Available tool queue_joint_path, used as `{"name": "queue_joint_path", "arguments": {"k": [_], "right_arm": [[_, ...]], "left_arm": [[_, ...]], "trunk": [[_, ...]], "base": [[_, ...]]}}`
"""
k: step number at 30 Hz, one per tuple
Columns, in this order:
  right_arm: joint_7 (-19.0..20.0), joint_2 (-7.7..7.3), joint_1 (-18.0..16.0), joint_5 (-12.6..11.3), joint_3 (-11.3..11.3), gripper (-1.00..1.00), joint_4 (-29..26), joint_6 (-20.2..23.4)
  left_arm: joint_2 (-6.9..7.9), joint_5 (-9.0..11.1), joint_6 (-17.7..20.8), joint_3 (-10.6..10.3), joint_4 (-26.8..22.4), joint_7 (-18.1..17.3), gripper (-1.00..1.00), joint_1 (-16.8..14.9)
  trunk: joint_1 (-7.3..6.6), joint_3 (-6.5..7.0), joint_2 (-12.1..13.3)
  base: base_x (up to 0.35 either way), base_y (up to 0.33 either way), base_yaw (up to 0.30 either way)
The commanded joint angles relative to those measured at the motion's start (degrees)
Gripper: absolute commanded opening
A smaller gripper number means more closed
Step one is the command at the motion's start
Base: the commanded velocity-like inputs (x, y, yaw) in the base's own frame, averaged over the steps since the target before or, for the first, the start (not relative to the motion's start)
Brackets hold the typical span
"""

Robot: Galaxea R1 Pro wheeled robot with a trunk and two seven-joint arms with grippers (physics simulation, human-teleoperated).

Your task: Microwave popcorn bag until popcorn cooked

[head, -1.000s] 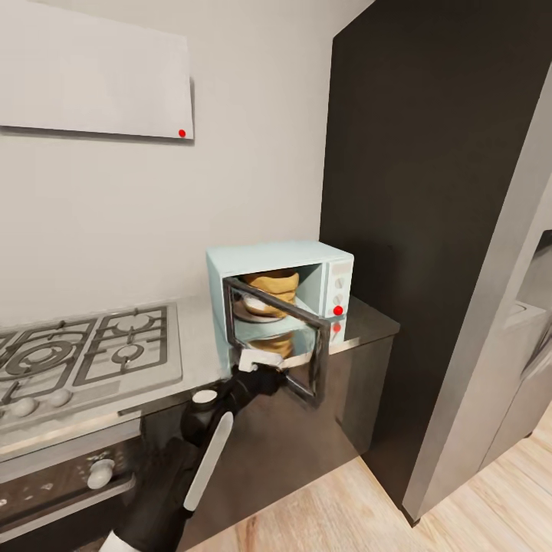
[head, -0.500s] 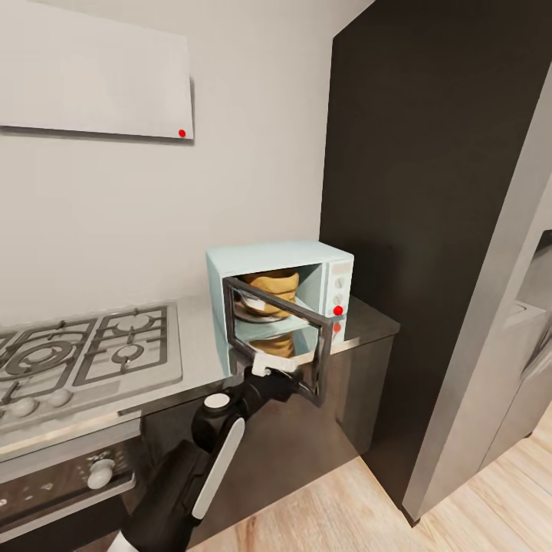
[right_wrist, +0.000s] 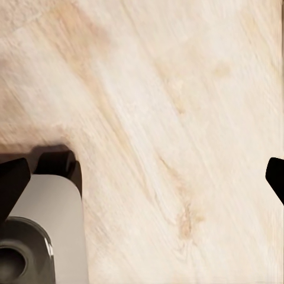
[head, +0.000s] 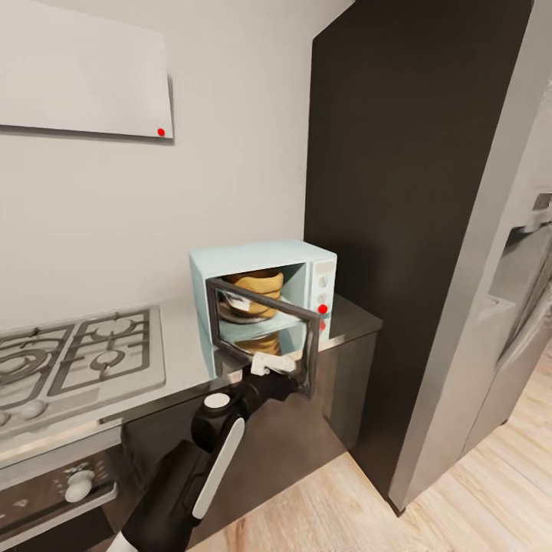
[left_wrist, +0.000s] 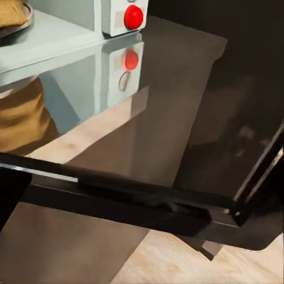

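The grey countertop (head: 180, 345) carries the pale blue microwave (head: 264, 264) beside a steel hob (head: 73, 360).

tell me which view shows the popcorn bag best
The head view: the popcorn bag sits whole inside the open microwave, seen over the half-open door. The left wrist view catches just a tan edge of it plus its reflection on the countertop. The right wrist view looks down at wooden floor.

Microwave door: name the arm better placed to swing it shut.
Left. The left gripper sits at the open door's lower edge, popcorn bag inside; the right gripper points at bare floor.
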Motion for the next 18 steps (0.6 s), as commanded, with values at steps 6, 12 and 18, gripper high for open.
{"name": "queue_joint_path", "arguments": {"k": [6, 12, 18], "right_arm": [[0.1, -0.12, -0.1, 0.6, -0.5, 1.00, 0.1, -0.1], [0.1, -0.19, -0.1, 0.6, -0.5, 1.00, 0.1, -0.2], [0.2, -0.15, -0.1, 0.6, -0.5, 1.00, 0.1, -0.2]], "left_arm": [[-0.03, 1.4, 0.2, 0.1, 0.2, -0.1, 1.00, 0.0], [-0.03, 1.6, -4.6, 0.2, 0.5, -0.1, 1.00, 0.0], [-0.03, 1.5, -5.0, 0.2, 0.6, 0.0, 1.00, 0.0]], "trunk": [[0.00, -0.07, 0.0], [0.00, -0.07, 0.0], [0.00, -0.07, 0.0]], "base": [[0.021, 0.000, -0.180], [0.282, 0.000, -0.021], [0.307, 0.000, 0.000]]}}
